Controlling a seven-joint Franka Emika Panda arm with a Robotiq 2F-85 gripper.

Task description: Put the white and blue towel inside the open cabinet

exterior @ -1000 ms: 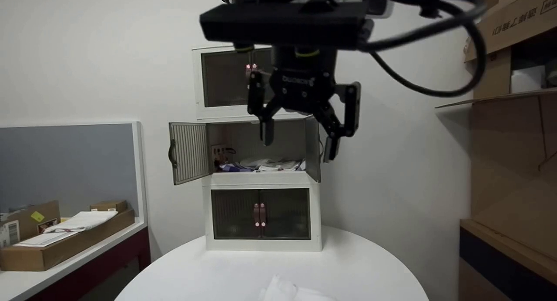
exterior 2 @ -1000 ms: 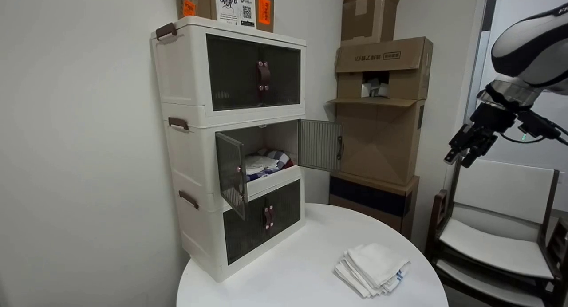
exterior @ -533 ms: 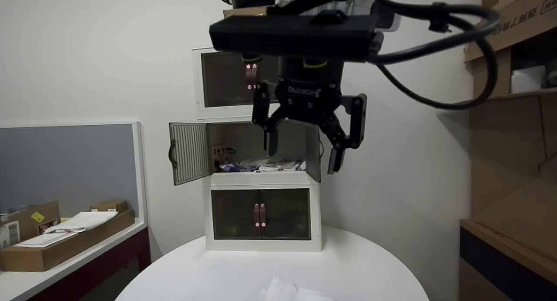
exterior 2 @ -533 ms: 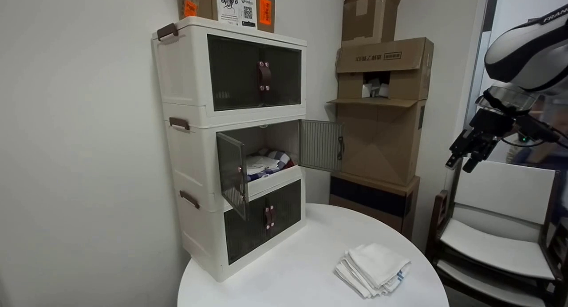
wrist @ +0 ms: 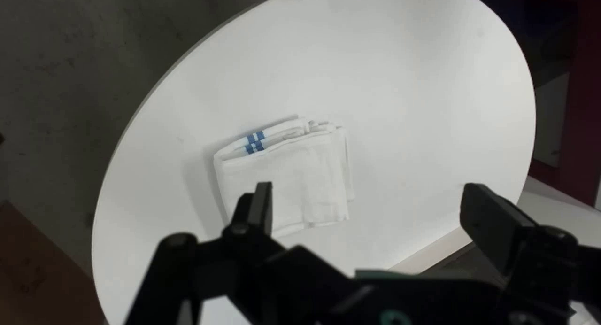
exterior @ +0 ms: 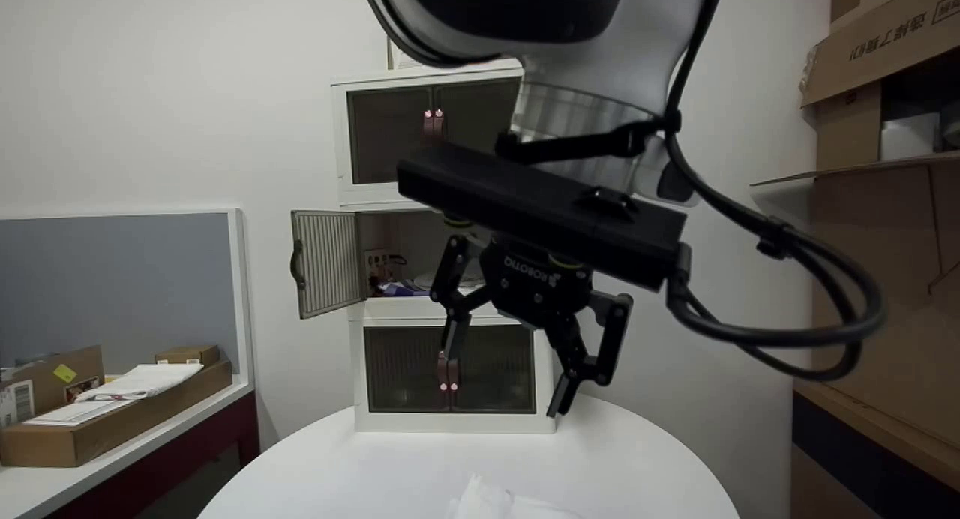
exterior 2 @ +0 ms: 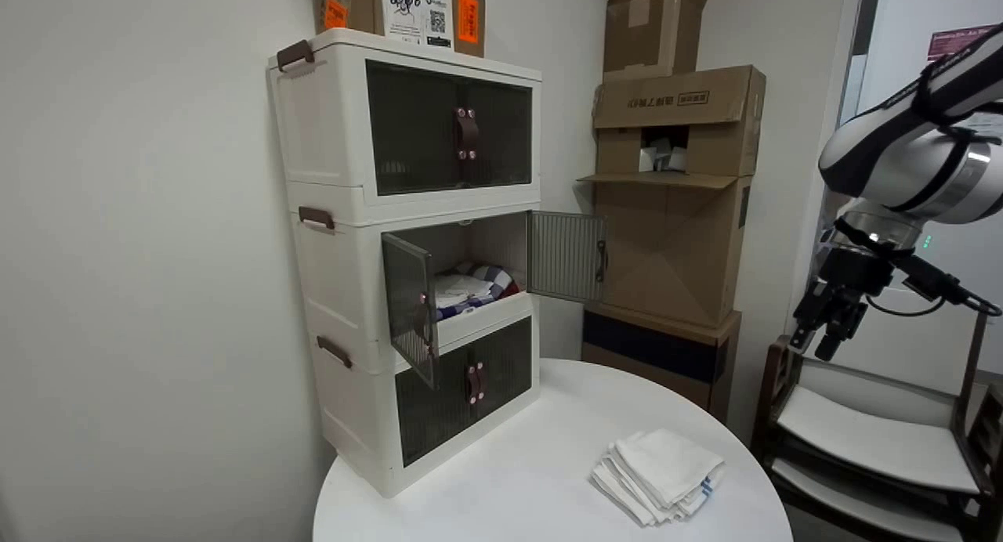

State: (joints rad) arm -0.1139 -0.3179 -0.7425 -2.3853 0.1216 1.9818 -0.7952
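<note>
The white and blue towel lies folded on the round white table, its blue stripes along one edge in the wrist view. It also shows in both exterior views, the towel whole and the towel cut off at the frame's bottom. My gripper is open, nothing between its fingers. In both exterior views the gripper hangs well above the table level, apart from the towel. The open cabinet is the tower's middle section; both doors stand swung out, with folded cloths inside.
Two swung-out doors flank the opening. The tower's closed lower section stands on the round table. Cardboard boxes are stacked behind, and a white chair stands beyond the table edge.
My gripper has come down and tilted sideways in an exterior view, with the arm lowering behind it. Its jaws stay open. The towel and doors have not moved.
</note>
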